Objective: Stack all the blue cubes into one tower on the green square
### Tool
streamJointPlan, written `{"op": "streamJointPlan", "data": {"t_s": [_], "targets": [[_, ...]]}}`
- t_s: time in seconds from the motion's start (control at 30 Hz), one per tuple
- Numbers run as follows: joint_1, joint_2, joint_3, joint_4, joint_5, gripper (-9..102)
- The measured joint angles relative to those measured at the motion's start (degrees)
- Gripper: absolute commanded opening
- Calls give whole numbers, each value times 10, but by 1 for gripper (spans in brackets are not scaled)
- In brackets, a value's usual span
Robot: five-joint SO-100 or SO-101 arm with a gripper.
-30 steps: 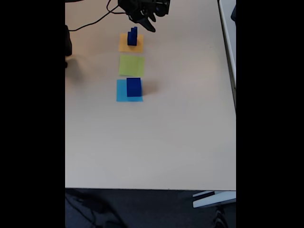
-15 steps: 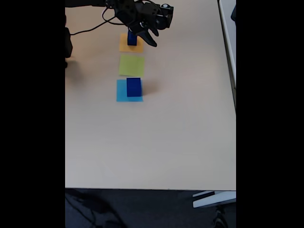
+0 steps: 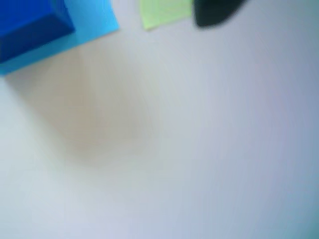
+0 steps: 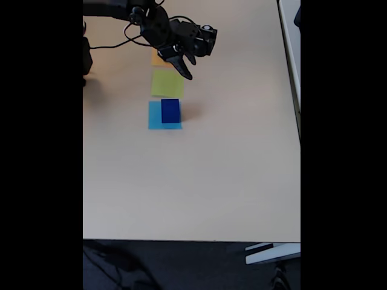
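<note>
- While the gripper (image 4: 183,71) hangs over the green square (image 4: 165,84), its fingers are part open.
- One blue cube (image 4: 170,111) visible, sitting on one light-blue square (image 4: 155,116) on the surface (image 4: 199,175).

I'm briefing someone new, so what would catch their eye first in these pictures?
Three paper squares run in a line on the pale table in the fixed view, with a large blue cube on the light-blue square. The black gripper hangs over the green square's far edge, covering the orange square.
</note>
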Motion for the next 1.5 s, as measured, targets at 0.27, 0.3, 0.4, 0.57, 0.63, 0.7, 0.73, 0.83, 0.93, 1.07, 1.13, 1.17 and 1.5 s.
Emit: {"op": "streamJointPlan", "data": {"t_s": [0.27,0.3,0.4,0.57,0.63,0.7,0.73,0.83,0.93,1.07,1.13,1.17,1.5], "targets": [[16,1,47,-3,-44,24],[18,1,51,-3,-50,24],[25,1,56,-3,-66,26],[33,-6,67,-3,-85,29],[33,-10,73,-10,-91,29],[32,-10,86,-29,-99,29],[31,-10,93,-39,-101,29],[29,-10,124,-69,-94,36],[23,-10,170,-111,-86,39],[21,-10,212,-155,-86,41],[21,-10,221,-163,-86,42],[22,-10,223,-166,-86,43],[56,-10,226,-166,-117,43]]}}
